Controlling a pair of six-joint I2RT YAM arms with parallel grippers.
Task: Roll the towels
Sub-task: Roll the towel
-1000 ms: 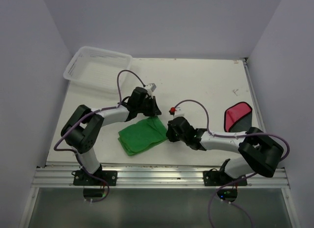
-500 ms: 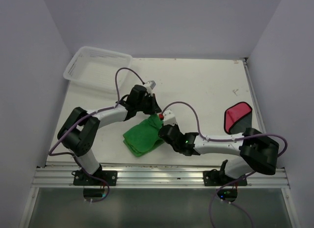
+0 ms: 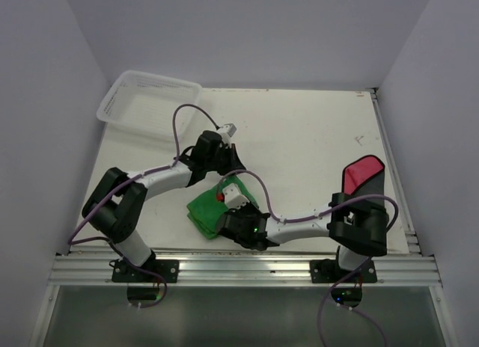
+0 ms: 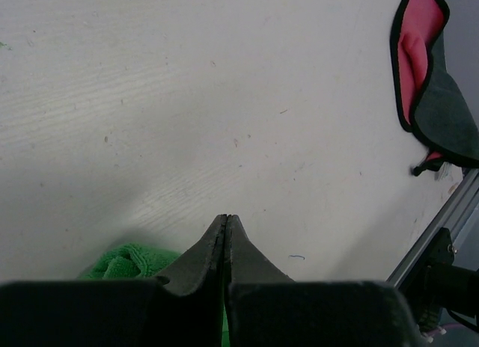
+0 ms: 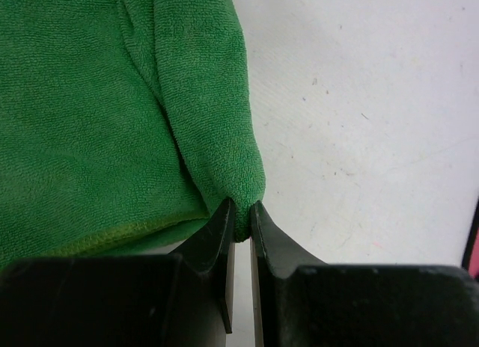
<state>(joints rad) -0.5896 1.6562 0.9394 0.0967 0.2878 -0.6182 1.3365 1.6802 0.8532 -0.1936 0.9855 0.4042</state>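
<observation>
Over the near-left part of the white table [image 3: 314, 130], the top view shows the bright green terry-cloth towel [image 3: 202, 214] bunched between the two arms. We note the right arm [image 3: 299, 223] reaching across to lie over the towel's right side. The left arm [image 3: 161, 176] ends just beyond the towel's far edge. The red cloth towel with a dark grey underside [image 3: 362, 176] lies well apart, by the table's right edge.

Left wrist view: the left gripper [image 4: 226, 221] is clenched on nothing. The green towel sits just beside its finger and the red towel is far off.

Right wrist view: the right gripper [image 5: 241, 212] pinches a fold at the green towel's edge. That fold's long axis runs straight away from the jaws, and the towel's body spreads toward that view's left. We judge that the roll turns on carrying this fold across the body, and that the right arm is the one placed for it.
</observation>
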